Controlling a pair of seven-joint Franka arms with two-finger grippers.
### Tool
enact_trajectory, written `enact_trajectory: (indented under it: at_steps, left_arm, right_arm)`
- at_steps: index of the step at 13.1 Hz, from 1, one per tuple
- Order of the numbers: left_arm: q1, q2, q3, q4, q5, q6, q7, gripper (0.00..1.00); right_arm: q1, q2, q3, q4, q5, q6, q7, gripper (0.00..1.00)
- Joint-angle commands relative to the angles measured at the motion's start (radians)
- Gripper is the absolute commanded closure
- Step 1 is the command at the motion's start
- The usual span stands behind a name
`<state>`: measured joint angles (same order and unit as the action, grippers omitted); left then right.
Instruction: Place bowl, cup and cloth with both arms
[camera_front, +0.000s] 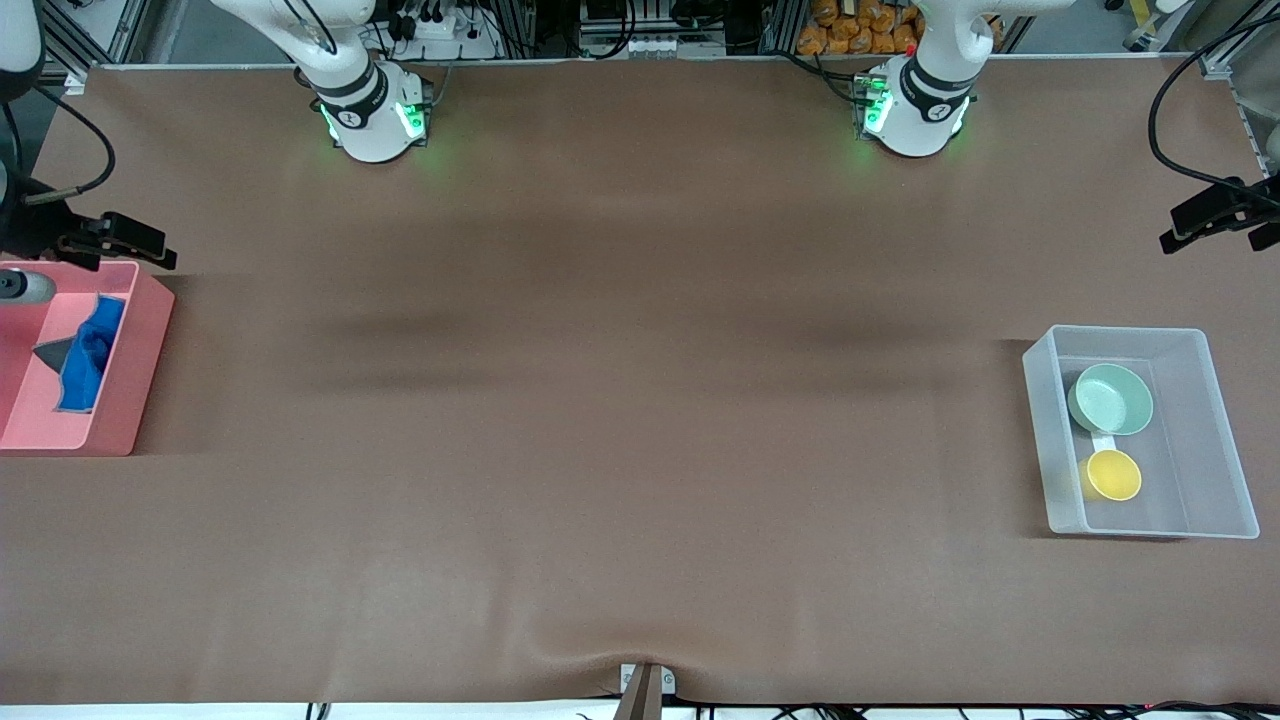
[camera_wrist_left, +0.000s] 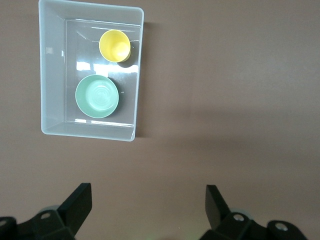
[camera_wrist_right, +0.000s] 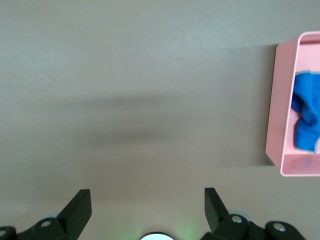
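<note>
Both arms are moving, raised high above the table, their bases glowing green. The left gripper (camera_wrist_left: 146, 207) is hanging over bare tabletop with its jaws spread wide and nothing between them. The right gripper (camera_wrist_right: 146, 210) is hovering likewise over bare tabletop, fingers (camera_wrist_right: 79, 210) parted wide and gripping nothing

Both arms (camera_front: 355, 95) white w/ black joint bands, green-lit bases, black cables. Each pincer (camera_wrist_left: 148, 210) black, w/ wedge fingers (camera_wrist_left: 80, 202), silver screws.
</note>
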<state>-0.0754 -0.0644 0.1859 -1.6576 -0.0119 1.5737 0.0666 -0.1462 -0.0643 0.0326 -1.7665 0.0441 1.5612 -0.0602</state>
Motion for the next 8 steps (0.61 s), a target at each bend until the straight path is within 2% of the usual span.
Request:
enact_trajectory:
  at_steps: [1, 3, 4, 8]
  left_arm:
    - [0.005, 0.027, -0.008, 0.039, 0.013, 0.006, 0.002, 0.00]
    - [-0.006, 0.037, -0.025, 0.062, 0.016, 0.006, -0.004, 0.00]
    - [0.002, 0.038, -0.057, 0.074, 0.020, 0.006, -0.005, 0.00]
    - [0.003, 0.043, -0.105, 0.074, 0.020, 0.006, 0.002, 0.00]
  right_arm:
    - [0.047, -0.015, -0.039, -0.002, 0.017, 0.014, 0.059, 0.00]
    - [0.047, 0.017, -0.037, 0.100, 0.016, -0.027, 0.057, 0.00]
    - [0.048, 0.021, -0.037, 0.131, 0.014, -0.044, 0.051, 0.00]
    - [0.053, 0.023, -0.037, 0.148, 0.003, -0.032, 0.045, 0.00]
